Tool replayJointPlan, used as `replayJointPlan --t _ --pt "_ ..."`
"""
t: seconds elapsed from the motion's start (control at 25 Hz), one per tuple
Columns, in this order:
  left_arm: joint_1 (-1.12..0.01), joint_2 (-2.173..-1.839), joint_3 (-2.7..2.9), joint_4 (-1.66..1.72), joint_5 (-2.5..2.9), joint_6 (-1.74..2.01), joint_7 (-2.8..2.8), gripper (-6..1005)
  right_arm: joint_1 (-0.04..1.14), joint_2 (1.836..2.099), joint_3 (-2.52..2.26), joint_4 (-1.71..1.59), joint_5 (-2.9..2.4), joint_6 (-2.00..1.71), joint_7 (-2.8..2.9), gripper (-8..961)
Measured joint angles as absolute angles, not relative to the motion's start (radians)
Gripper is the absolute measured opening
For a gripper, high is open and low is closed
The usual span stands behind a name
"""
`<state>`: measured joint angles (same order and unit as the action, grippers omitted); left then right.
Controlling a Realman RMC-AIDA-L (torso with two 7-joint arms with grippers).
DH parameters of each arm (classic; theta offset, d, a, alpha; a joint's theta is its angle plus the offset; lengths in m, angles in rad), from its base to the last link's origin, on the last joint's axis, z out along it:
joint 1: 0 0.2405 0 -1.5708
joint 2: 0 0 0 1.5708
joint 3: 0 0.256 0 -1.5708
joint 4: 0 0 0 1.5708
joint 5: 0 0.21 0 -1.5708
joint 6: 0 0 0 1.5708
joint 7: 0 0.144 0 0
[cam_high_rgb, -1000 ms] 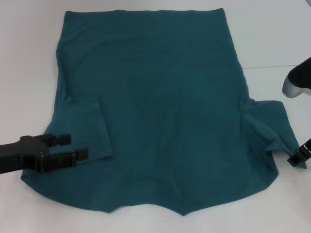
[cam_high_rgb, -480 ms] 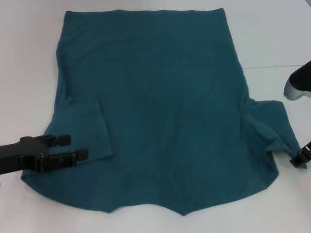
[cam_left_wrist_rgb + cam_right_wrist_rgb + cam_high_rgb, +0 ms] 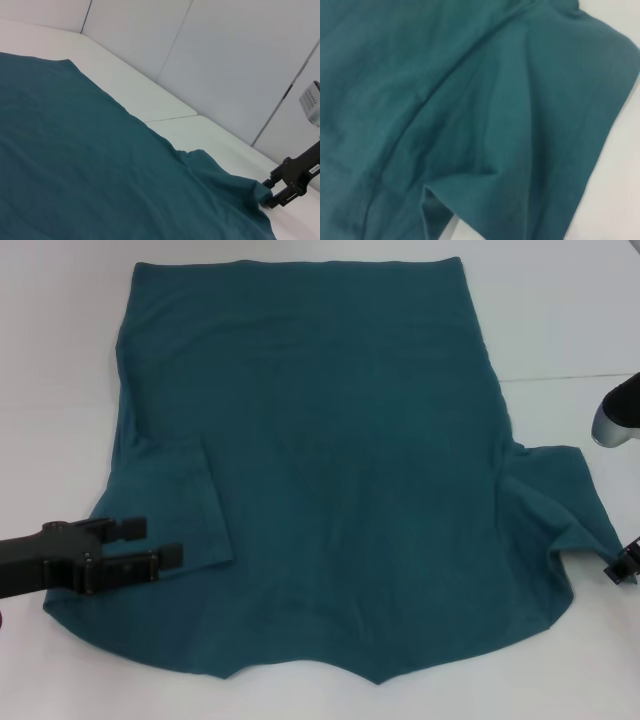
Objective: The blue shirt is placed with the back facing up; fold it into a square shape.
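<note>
The blue shirt (image 3: 330, 470) lies spread flat on the white table (image 3: 560, 320), its left sleeve (image 3: 185, 505) folded inward onto the body. My left gripper (image 3: 150, 543) hovers open at the outer edge of that folded sleeve, nothing between its fingers. My right gripper (image 3: 625, 570) sits at the picture's right edge, part open at the tip of the right sleeve (image 3: 560, 500). The left wrist view shows the shirt (image 3: 75, 165) and the right gripper (image 3: 270, 193) part open at the sleeve hem. The right wrist view is filled with creased sleeve cloth (image 3: 470, 100).
A grey and black link of the right arm (image 3: 615, 420) hangs above the table beside the right sleeve. White table surface surrounds the shirt on both sides. Pale wall panels (image 3: 225, 60) stand behind the table's far edge.
My right gripper has moved slightly outward to the right; the right sleeve looks much as before, its creases still there. The left gripper has stayed put.
</note>
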<state>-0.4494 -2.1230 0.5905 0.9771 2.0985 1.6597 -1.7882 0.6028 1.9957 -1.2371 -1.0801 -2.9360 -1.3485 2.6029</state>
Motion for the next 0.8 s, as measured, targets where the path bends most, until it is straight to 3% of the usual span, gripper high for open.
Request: replayJointPlan --t 0.4,0.6,0.8 --pt "-0.451 -2.124 0.591 0.968 2.099 1.655 -1.789 860 0.611 1.992 -1.238 -1.034 -2.936 -1.338 2.601 666" --pt "-0.451 -2.125 0.589 0.966 2.098 1.652 -1.789 860 0.617 1.99 -1.243 -1.0 -2.932 -1.318 2.599 592" --pt "-0.449 -2.125 0.588 0.966 2.096 1.652 -1.789 860 0.613 1.99 -1.233 -1.009 -2.934 -1.307 2.606 401"
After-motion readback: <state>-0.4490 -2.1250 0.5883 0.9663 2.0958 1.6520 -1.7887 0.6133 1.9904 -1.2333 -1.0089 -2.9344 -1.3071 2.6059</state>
